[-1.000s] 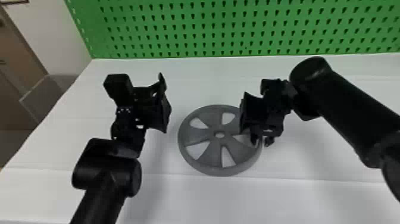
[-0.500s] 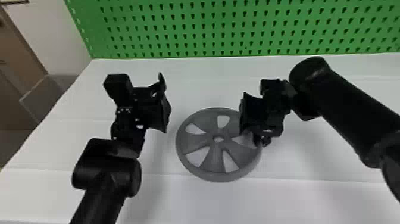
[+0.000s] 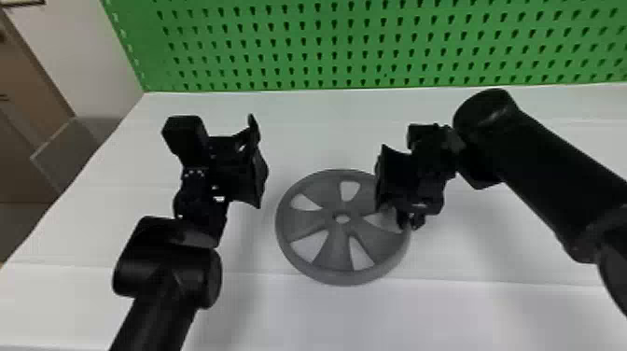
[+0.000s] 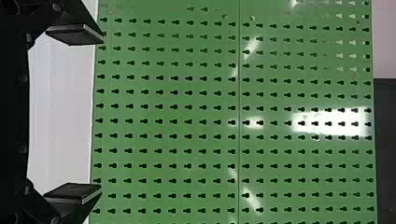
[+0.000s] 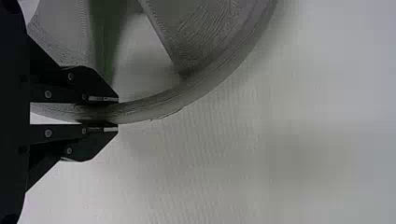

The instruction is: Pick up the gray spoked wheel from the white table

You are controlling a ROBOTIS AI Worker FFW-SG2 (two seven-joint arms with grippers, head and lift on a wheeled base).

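As it is seen in the head view, one gray spoked wheel (image 3: pixel 333 254) is placed over the middle of the white table (image 3: pixel 326 317), between the two grippers; whether its underside is touched by the table cannot be told. Right gripper (image 3: pixel 410 221): closed on the wheel, the rim being pinched between its two fingers, at the side of the wheel nearest the right arm (image 3: pixel 550 186). In the right wrist view, the rim is shown passing between the pads, one finger being set against each face. Left gripper (image 3: pixel 256 163): empty, held over the table to the left of the wheel and apart from it, its fingers spread wide. Wheel, description: round, dull gray throughout, bounded by a plain continuous rim; a small hub is pierced by a central hole; broad, flat spokes are parted by wedge-shaped openings with rounded corners, five of which are seen, the one at the right being partly covered by the right gripper. The table's white surface is seen through the openings. By the right wrist view, fine, close lines are borne by the spokes and rim. Behind the table, one green pegboard (image 3: pixel 135 28), upright, is pierced by rows of keyhole-shaped slots.
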